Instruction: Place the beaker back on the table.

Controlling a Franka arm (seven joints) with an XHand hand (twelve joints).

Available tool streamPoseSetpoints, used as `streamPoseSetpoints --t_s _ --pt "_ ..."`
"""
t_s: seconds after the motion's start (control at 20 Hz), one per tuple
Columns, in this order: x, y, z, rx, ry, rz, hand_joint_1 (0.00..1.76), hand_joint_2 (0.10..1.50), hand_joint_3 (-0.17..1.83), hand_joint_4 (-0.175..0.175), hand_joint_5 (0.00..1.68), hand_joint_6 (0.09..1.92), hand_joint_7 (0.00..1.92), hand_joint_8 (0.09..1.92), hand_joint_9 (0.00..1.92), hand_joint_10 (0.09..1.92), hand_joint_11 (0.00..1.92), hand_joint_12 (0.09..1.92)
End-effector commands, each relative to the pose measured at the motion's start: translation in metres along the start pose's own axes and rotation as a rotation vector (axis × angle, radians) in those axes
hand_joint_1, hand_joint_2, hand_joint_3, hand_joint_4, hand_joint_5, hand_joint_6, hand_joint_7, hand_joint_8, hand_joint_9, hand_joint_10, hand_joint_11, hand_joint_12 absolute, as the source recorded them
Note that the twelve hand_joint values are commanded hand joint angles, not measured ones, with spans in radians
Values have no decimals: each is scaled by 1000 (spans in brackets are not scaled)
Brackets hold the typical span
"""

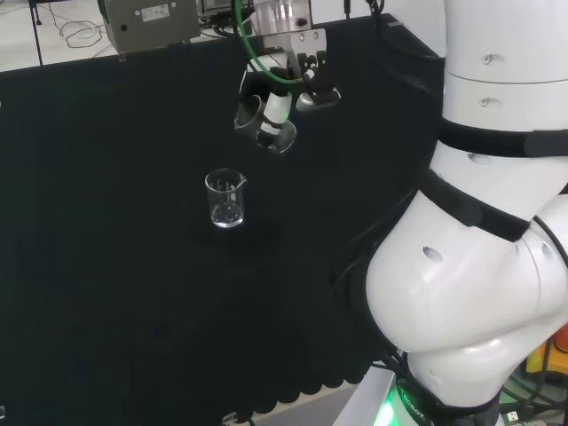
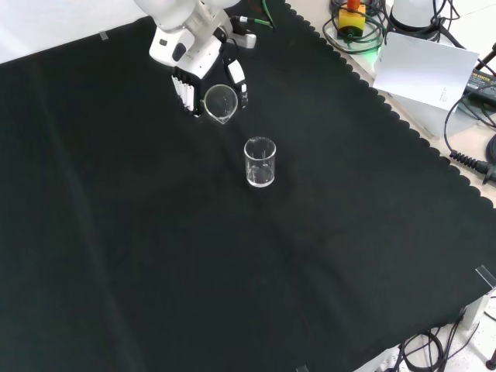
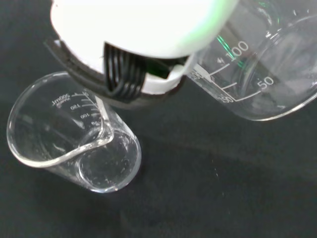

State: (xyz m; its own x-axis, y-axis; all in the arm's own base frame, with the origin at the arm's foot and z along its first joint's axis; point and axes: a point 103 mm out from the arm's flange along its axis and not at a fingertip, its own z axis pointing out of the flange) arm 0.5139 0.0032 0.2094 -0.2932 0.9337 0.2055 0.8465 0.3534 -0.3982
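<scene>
We see the hand (image 1: 282,82) up in the air, fingers curled round a tipped glass beaker (image 1: 266,124) (spout side down). A second beaker (image 1: 225,199) stands upright on the black cloth (image 1: 115,266) nearby.

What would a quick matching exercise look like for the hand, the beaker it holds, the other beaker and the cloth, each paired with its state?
Things:
1. hand
2. held beaker
3. standing beaker
4. black cloth

States:
A. upright on the cloth
B. tilted, off the cloth
C. curled round glass
D. covers the bench

Pairs: 1-C, 2-B, 3-A, 4-D
</scene>
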Motion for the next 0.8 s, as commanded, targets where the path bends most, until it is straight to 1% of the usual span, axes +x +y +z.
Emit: streamPoseSetpoints --t_s 0.05,0.2,0.45,0.6,0.7,0.8 --pt "-28 6 17 -110 119 -67 1295 643 802 -175 1107 993 1162 978 1488 867 1099 872" --pt "-37 10 24 -152 164 -74 1296 650 784 -175 1111 976 1167 961 1492 849 1100 861" --pt "-46 22 36 -200 256 -92 1298 658 760 -175 1118 955 1172 940 1486 824 1105 851" --pt "-48 31 45 -212 303 -99 1301 664 731 -175 1135 913 1189 898 1488 786 1118 835" --pt "-49 36 52 -213 312 -108 1304 667 710 -175 1153 874 1204 860 1491 753 1131 817" --pt "-50 40 58 -222 327 -115 1381 656 681 -175 1173 819 1160 861 1402 692 1140 792"
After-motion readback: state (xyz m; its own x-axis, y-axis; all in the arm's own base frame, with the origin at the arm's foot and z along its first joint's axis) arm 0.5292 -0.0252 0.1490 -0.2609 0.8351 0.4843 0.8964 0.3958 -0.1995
